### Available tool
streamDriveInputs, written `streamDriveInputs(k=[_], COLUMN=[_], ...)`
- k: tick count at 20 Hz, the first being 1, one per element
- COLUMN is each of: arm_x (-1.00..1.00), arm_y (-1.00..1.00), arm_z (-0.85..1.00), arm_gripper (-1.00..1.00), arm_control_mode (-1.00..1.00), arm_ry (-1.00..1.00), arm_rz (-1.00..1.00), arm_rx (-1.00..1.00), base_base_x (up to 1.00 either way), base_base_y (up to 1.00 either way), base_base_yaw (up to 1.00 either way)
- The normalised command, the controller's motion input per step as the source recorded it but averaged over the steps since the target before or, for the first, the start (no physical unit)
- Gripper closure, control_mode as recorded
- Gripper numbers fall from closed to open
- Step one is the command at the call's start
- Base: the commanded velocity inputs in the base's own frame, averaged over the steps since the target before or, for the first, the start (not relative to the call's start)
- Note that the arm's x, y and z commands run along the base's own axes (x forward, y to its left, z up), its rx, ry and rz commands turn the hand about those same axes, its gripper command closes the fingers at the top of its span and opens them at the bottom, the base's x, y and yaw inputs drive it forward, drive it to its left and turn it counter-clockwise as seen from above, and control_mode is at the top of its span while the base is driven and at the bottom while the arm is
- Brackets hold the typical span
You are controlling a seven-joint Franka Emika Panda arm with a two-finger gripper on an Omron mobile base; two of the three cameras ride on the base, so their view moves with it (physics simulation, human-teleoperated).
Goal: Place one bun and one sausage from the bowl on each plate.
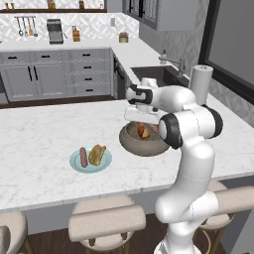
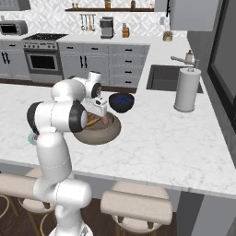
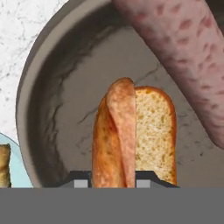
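Stone bowl: one bun, one sausage. Gripper clamped on bun. Pale blue plate: one each. Marble counter, grey kitchen.

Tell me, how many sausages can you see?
2. One sausage lies on the pale blue plate beside a bun. The other sausage is in the bowl, next to the bun the gripper is closed on. The arm may hide more.
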Motion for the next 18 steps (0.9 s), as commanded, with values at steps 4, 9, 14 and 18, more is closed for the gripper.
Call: streamDriveInputs(k=[4, 9, 14, 18], arm_x=[-0.77, -1.00, -1.00, -1.00], arm_y=[0.00, 0.00, 0.00, 0.04], arm_z=[0.52, 1.00, 0.80, 0.48], arm_gripper=[1.00, 1.00, 1.00, 1.00], arm_control_mode=[-1.00, -1.00, -1.00, -1.00], arm_ry=[-0.04, -0.02, -0.06, -0.15], arm_rz=[0.01, 0.04, 0.06, 0.07], arm_rx=[0.03, 0.10, 0.04, 0.00], base_base_x=[0.00, 0.00, 0.00, 0.00], base_base_y=[0.00, 0.00, 0.00, 0.00], base_base_yaw=[0.00, 0.00, 0.00, 0.00])
